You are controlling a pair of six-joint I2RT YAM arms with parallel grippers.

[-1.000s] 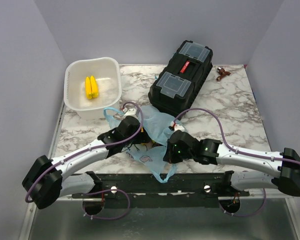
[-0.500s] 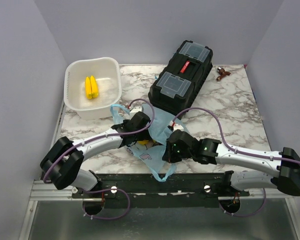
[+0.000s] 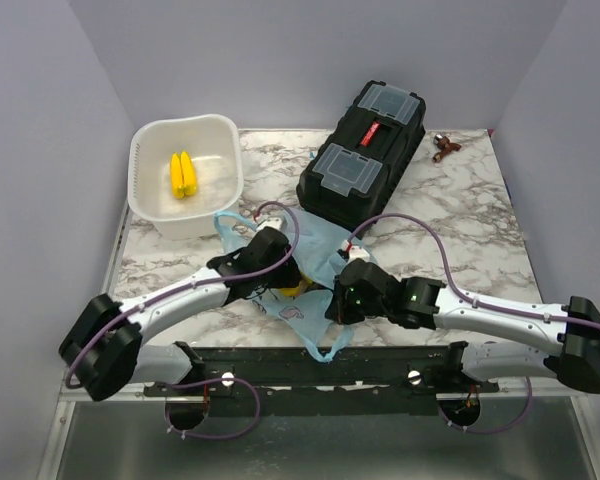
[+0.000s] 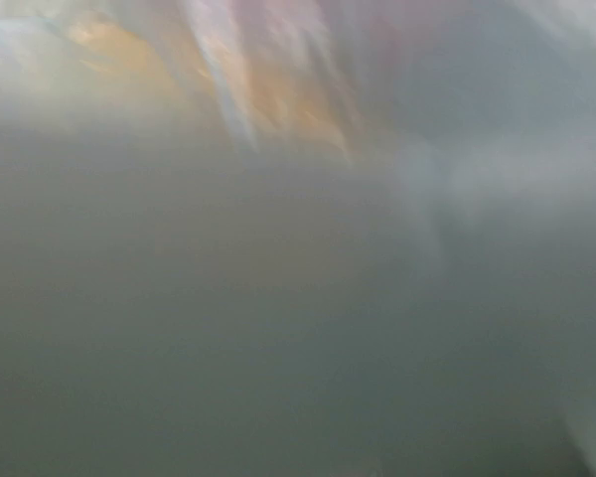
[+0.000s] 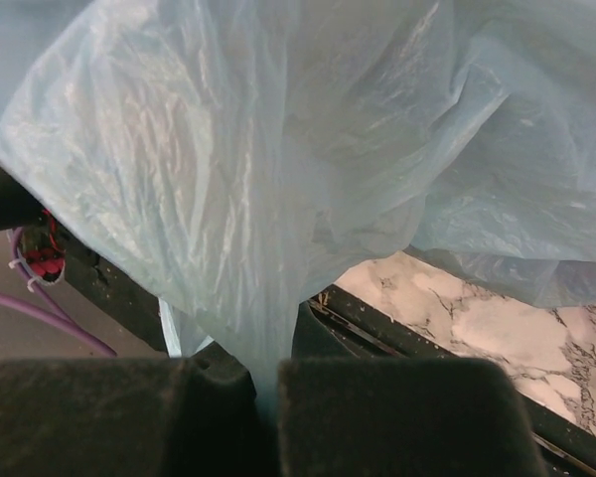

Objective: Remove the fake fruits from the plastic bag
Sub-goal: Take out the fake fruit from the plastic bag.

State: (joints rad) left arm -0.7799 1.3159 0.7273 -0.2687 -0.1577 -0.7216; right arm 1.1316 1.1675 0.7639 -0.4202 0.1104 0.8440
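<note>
The light-blue plastic bag point(image 3: 315, 262) lies crumpled in front of the black toolbox. My right gripper point(image 3: 333, 308) is shut on a pinched fold of the bag point(image 5: 268, 248) at its near edge, and the fingers point(image 5: 377, 412) clamp the film between them. My left gripper point(image 3: 282, 277) is pushed into the bag's left opening, its fingers hidden by the film. A bit of yellow fruit point(image 3: 292, 290) shows inside the bag beside it. The left wrist view is a grey blur with faint orange patches. A small dark red fruit-like thing point(image 3: 445, 147) lies at the far right of the table.
A white tub point(image 3: 186, 176) at the back left holds two straight yellow ridged sticks point(image 3: 183, 174). The black toolbox point(image 3: 363, 152) stands behind the bag. The marble tabletop point(image 3: 460, 230) ends at a black rail near the arm bases.
My left arm reached forward and right into the bag, then drew back slightly left. The yellow fruit now shows in the bag's opening. My right gripper has kept its hold in place.
</note>
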